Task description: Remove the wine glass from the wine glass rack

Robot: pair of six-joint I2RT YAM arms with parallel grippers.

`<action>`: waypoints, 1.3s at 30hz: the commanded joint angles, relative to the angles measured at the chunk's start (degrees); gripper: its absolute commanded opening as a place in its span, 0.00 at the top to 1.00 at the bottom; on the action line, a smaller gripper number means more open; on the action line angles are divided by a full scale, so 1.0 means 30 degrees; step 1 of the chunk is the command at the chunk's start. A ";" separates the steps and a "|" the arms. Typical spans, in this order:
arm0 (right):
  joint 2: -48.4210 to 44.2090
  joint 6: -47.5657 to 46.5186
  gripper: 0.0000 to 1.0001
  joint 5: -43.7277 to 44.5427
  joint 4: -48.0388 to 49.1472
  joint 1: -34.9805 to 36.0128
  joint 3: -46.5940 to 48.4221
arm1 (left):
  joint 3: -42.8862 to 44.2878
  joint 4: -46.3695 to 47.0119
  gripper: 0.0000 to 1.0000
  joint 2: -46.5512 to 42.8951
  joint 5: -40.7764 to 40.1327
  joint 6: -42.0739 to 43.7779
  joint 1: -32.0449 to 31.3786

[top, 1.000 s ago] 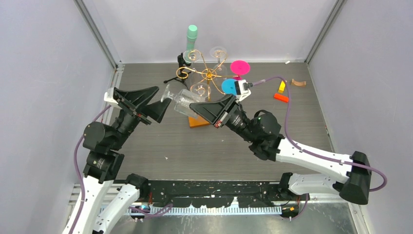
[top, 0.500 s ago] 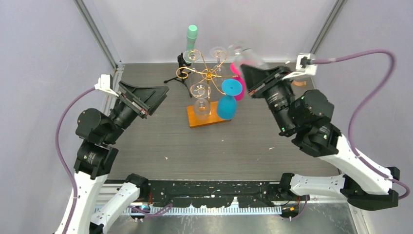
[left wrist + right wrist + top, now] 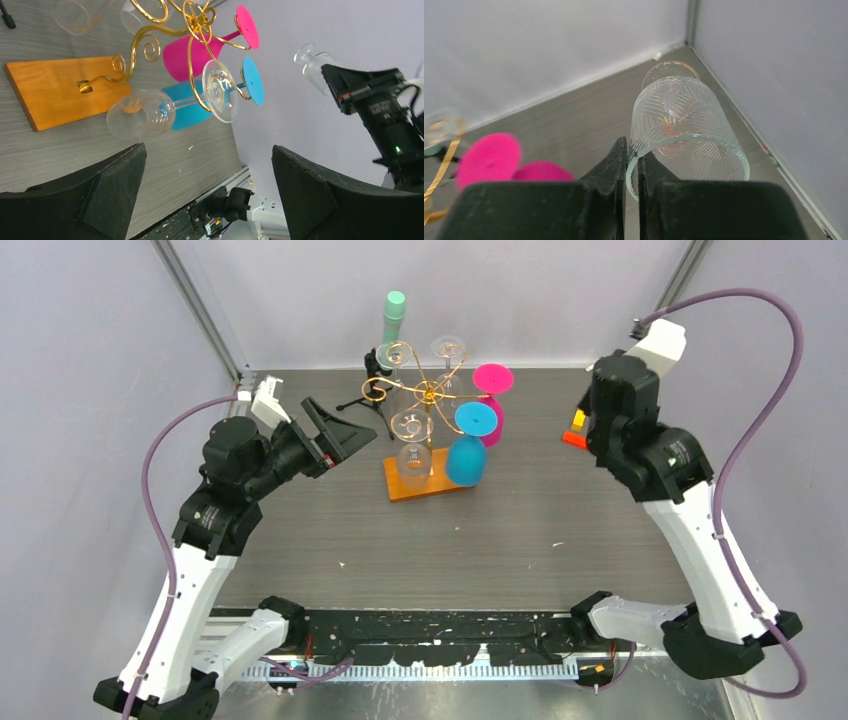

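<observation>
**Clear wine glass off the rack, held by the right jaws**

The wine glass [image 3: 681, 127] is clear, with a cut crisscross pattern on a wide, short bowl. It is gripped by its rim between the right jaws, which are nearly closed on the glass wall. It is held in the air, well apart from the wine glass rack [image 3: 428, 392], toward the back-right corner of the worktop [image 3: 500, 540]. In the left wrist view the glass [image 3: 314, 62] is seen lying on its side, foot pointing away from the jaws. The left jaws are spread wide and hold nothing.

Half a second ago the glass was just right of the rack. Since then the right arm [image 3: 640, 440] has been swung further right and turned away. The left arm [image 3: 240, 455] has been lowered a little.

In the top view the glass and the right jaws are hidden behind the right arm. In the right wrist view the stem is masked by the bowl. A pink glass [image 3: 492, 380] and a blue glass [image 3: 467, 455] are left hanging on the rack.
</observation>
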 commanded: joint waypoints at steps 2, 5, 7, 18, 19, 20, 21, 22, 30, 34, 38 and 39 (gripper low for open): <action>0.0861 0.2317 1.00 -0.7899 -0.3374 -0.5828 0.0580 | 0.0524 0.0099 0.00 -0.0080 0.1014 0.1192 0.0048; 0.1732 0.2753 1.00 -1.1319 -0.3687 -0.8081 -0.0484 | 0.0552 -0.0208 0.00 -0.0033 0.1018 0.1440 0.0076; 0.2475 0.2976 1.00 -1.3148 -0.3785 -0.9290 -0.1223 | 0.0618 -0.0388 0.00 -0.0034 0.0979 0.1798 0.0078; 0.7886 0.2766 0.99 -1.8571 -0.3771 -1.0958 -0.2469 | 0.1501 -0.1317 0.00 0.0867 0.1285 0.3598 0.0136; 0.8557 0.2731 0.99 -1.8838 -0.3745 -1.0949 -0.2382 | 0.1474 -0.1343 0.00 0.0899 0.1297 0.3647 0.0136; 0.8854 0.2696 1.00 -1.8906 -0.3719 -1.0943 -0.2257 | 0.1430 -0.1328 0.00 0.0895 0.1284 0.3686 0.0162; 0.9400 0.2691 1.00 -1.8980 -0.3675 -1.0952 -0.2207 | 0.1421 -0.1384 0.00 0.0909 0.1256 0.3735 0.0165; 0.9671 0.2705 1.00 -1.8978 -0.3628 -1.0944 -0.2009 | 0.1405 -0.1432 0.00 0.0937 0.1279 0.3774 0.0191; 1.2464 0.2221 0.96 -1.9048 -0.3687 -1.0960 -0.0452 | 0.1470 -0.2207 0.00 0.1023 0.1061 0.4311 0.0333; 1.3477 0.1861 0.92 -1.8817 -0.3741 -1.0939 0.0163 | 0.1617 -0.2647 0.00 0.1012 0.0833 0.4563 0.0426; 1.4294 0.1673 0.89 -1.8394 -0.3997 -1.0965 0.0712 | 0.1696 -0.2868 0.00 0.0994 0.0703 0.4657 0.0502; 1.4389 0.1669 0.89 -1.8377 -0.3990 -1.0965 0.0757 | 0.1725 -0.2895 0.00 0.0955 0.0697 0.4677 0.0515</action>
